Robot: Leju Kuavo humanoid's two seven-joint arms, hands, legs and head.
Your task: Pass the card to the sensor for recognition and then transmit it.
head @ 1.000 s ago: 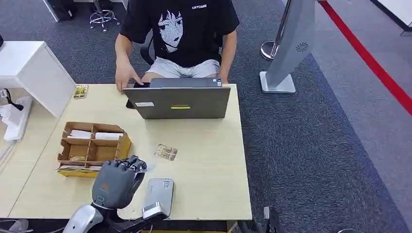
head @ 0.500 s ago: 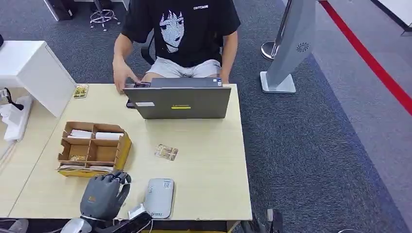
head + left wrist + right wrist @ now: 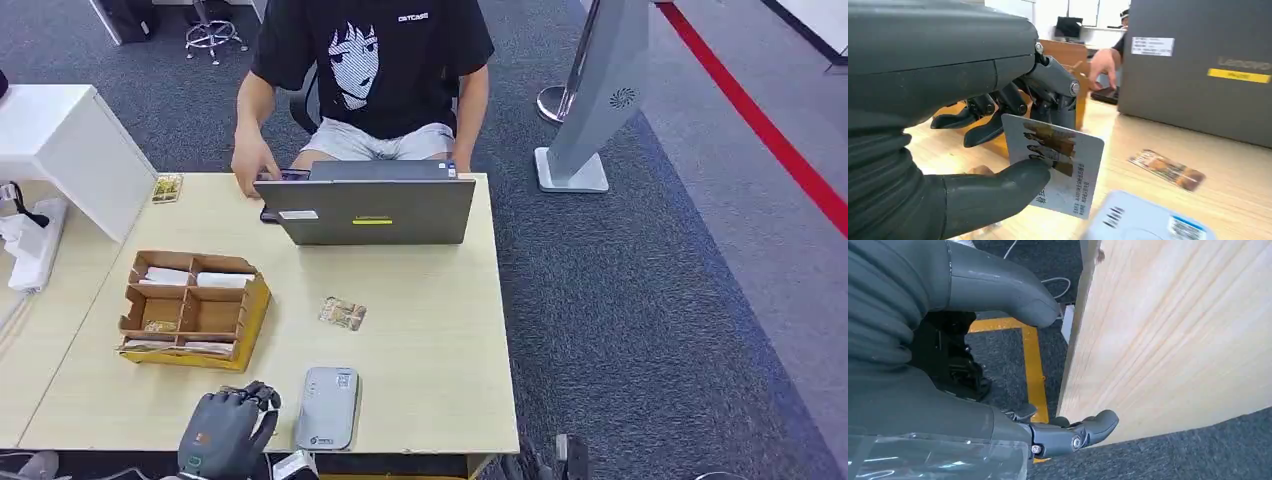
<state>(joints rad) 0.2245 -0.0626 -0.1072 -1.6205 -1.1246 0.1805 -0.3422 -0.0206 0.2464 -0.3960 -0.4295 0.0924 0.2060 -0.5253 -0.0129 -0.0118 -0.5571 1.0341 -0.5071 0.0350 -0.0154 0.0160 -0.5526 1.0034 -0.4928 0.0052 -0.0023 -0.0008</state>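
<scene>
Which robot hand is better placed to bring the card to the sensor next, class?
Left. The left robot hand already pinches the card right beside the grey sensor. The right robot hand hangs beside the table edge, holding nothing.

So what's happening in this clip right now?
The robot's left hand pinches a printed card at the near edge of the table, beside the grey card sensor. Another card lies loose mid-table, next to a cardboard organizer. A seated person works at a laptop on the far side. The right hand hangs beside the table, holding nothing.
</scene>
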